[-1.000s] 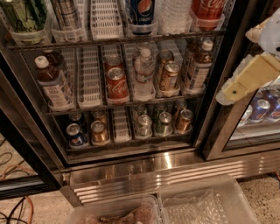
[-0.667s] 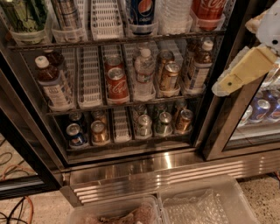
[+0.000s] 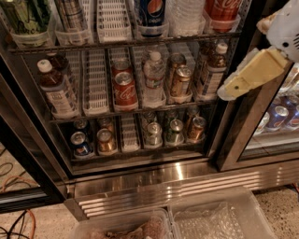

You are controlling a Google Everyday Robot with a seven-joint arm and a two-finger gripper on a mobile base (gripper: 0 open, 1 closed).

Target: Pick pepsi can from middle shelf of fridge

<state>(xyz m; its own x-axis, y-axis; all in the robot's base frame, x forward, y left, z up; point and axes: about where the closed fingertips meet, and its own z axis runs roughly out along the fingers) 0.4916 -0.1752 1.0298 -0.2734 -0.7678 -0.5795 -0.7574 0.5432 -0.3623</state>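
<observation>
The pepsi can (image 3: 150, 11), dark blue with the round logo, stands in a clear front cup on the middle shelf (image 3: 126, 43), the wire rack at the top of the view. Its top is cut off by the frame edge. The fridge (image 3: 140, 179) stands open, and its ribbed steel base panel shows below. My gripper (image 3: 232, 88), cream-coloured on a white wrist, hangs at the right in front of the door frame. It is lower than the pepsi can, well to its right, and touches nothing.
A red cola can (image 3: 223, 9) and a clear bottle stand right of the pepsi can. The rack below holds brown bottles (image 3: 56, 86), a red cola can (image 3: 125, 87) and a water bottle (image 3: 153, 79). Small cans fill the bottom rack. Clear plastic bins (image 3: 219, 219) sit on the floor.
My gripper has moved a little up and to the left, toward the open fridge. The cans and bottles have not moved.
</observation>
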